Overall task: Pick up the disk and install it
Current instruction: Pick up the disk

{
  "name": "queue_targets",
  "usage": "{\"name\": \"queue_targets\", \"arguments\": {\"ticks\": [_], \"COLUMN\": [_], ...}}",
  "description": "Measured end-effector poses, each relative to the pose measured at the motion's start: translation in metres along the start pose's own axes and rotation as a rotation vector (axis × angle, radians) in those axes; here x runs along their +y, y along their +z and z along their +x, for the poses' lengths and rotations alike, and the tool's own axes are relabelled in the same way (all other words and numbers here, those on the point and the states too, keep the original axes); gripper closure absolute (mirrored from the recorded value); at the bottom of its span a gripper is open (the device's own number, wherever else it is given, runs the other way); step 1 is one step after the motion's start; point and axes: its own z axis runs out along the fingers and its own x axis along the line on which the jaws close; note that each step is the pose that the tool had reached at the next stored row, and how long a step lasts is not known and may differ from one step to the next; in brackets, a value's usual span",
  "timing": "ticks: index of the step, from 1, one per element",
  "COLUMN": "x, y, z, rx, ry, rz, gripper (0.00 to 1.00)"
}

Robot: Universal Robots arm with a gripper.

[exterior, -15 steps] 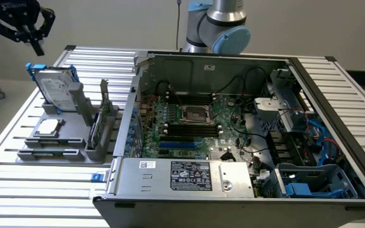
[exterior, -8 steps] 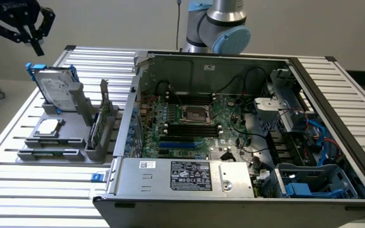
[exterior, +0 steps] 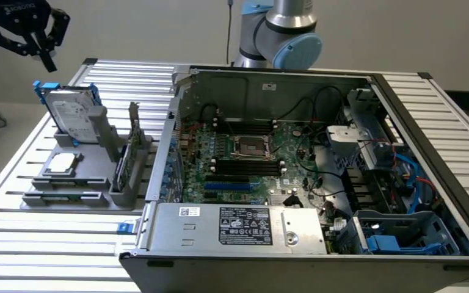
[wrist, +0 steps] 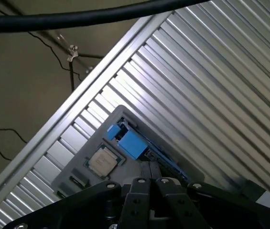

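The hand (exterior: 48, 63) is hovering clenched and empty above the disk (exterior: 71, 113), which is standing unpicked in its grey holder (exterior: 70, 184) on the desk (exterior: 39, 247); nothing is installed yet.

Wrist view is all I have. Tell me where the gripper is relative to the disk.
Observer: The gripper hangs above the disk, apart from it.
Operator: Describe how the disk sits.
Observer: Upright on edge in the grey holder, blue rails along its edges.
Operator: Give me the case's position.
Observer: The open computer case stands beside the holder, toward the exterior view's right, with a blue plastic cage in its near corner.
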Motion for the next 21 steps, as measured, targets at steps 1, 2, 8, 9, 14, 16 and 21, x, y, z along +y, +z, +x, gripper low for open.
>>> {"name": "queue_targets", "arguments": {"ticks": [1, 2, 8, 9, 14, 16, 21], "x": [0.0, 0.0, 0.0, 0.0, -0.0001, 0.0, 0.0], "y": [0.0, 0.0, 0.0002, 0.0002, 0.0004, 0.0005, 0.0006], "z": [0.0, 0.0, 0.0, 0.0, 0.0, 0.0, 0.0], "rx": [0.0009, 0.0017, 0.0065, 0.0075, 0.0115, 0.0131, 0.0172], "ry": [-0.02, -0.038, -0.145, -0.165, -0.255, -0.292, -0.382], "rz": [-0.0004, -0.0007, -0.0029, -0.0033, -0.0051, -0.0058, -0.0076], "gripper": [0.89, 0.89, 0.89, 0.89, 0.89, 0.89, 0.89]}}
